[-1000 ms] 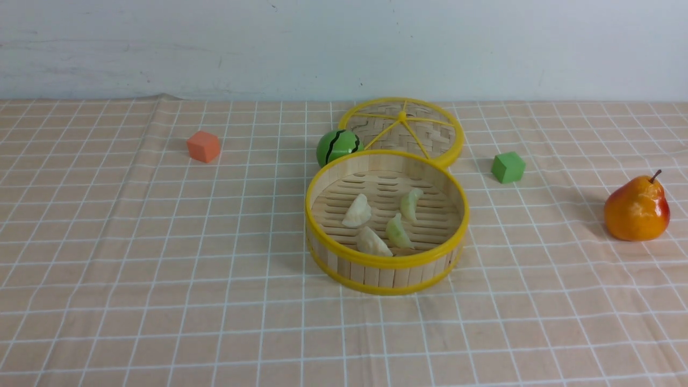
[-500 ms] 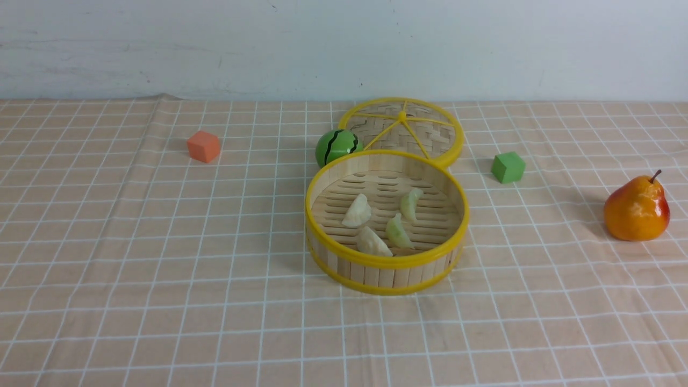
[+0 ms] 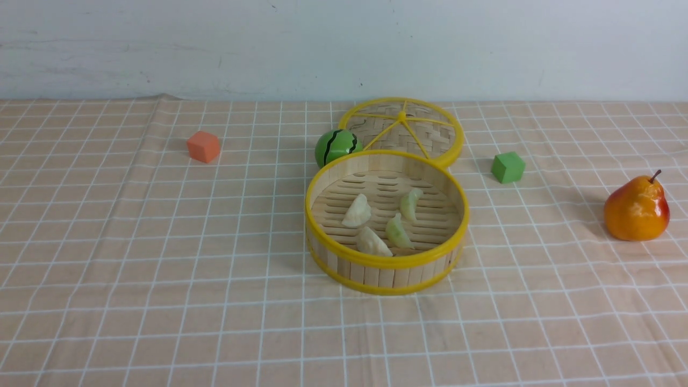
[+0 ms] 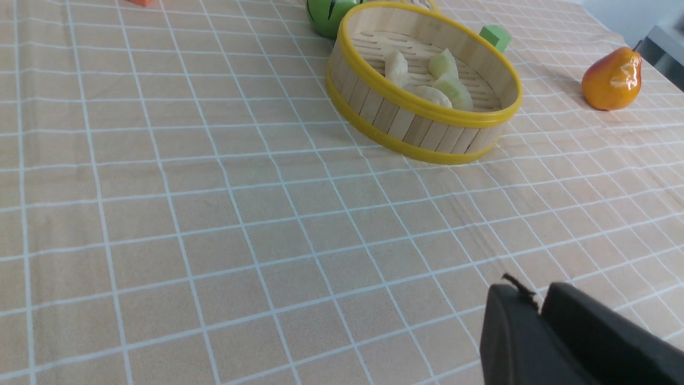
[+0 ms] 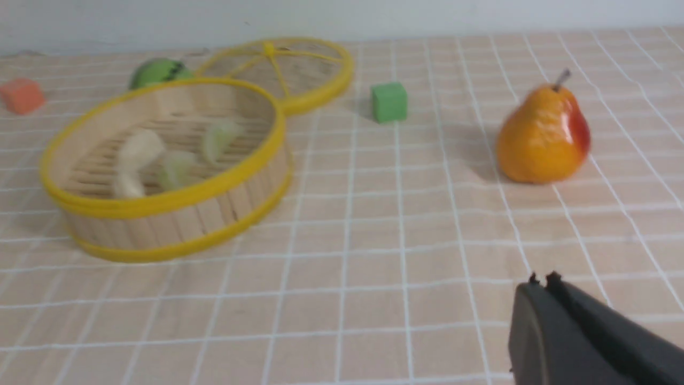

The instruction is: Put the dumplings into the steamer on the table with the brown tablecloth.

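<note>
The steamer (image 3: 387, 269) stands mid-table on the brown tablecloth (image 3: 161, 242). Inside it lie two cream-white dumplings (image 3: 357, 210) (image 3: 373, 243) and two pale green dumplings (image 3: 411, 204) (image 3: 398, 231). The steamer also shows in the left wrist view (image 4: 411, 128) and the right wrist view (image 5: 176, 224), dumplings inside. Neither gripper shows in the front view. My left gripper (image 4: 539, 299) is shut and empty, over bare cloth, well short of the steamer. My right gripper (image 5: 541, 280) is shut and empty over cloth, near the pear.
The woven yellow-rimmed lid (image 3: 402, 130) lies behind the steamer. A green watermelon ball (image 3: 337, 146) touches the steamer's far left rim. An orange cube (image 3: 203, 146) sits far left, a green cube (image 3: 508, 167) right, a pear (image 3: 637, 208) far right.
The watermelon ball has shifted very slightly. Everything else stays where it was.
</note>
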Tool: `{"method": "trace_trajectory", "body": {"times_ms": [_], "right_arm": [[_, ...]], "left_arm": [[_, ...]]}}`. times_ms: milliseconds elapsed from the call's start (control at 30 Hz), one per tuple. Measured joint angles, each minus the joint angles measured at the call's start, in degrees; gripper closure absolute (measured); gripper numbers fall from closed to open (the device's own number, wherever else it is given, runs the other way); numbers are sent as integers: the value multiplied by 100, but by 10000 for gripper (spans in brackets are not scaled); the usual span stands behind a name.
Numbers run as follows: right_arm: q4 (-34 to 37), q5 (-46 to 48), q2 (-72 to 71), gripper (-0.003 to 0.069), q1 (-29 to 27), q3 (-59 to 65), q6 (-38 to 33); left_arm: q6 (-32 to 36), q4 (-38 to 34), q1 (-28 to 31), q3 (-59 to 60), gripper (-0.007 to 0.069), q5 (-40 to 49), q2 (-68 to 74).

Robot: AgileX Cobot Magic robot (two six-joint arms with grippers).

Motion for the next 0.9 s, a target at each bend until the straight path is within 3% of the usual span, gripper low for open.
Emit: {"method": "trace_trajectory", "body": {"times_ms": [167, 333, 900], "right_arm": [[0, -203, -605, 679, -452, 880, 22], [86, -466, -611, 679, -487, 1288, 31], [523, -511, -617, 679, -487, 1311, -801]], "left_arm": [[0, 0, 0, 0, 541, 0, 0], [0, 0, 0, 0, 533, 0, 0], [0, 38, 0, 0, 533, 0, 0]]}}
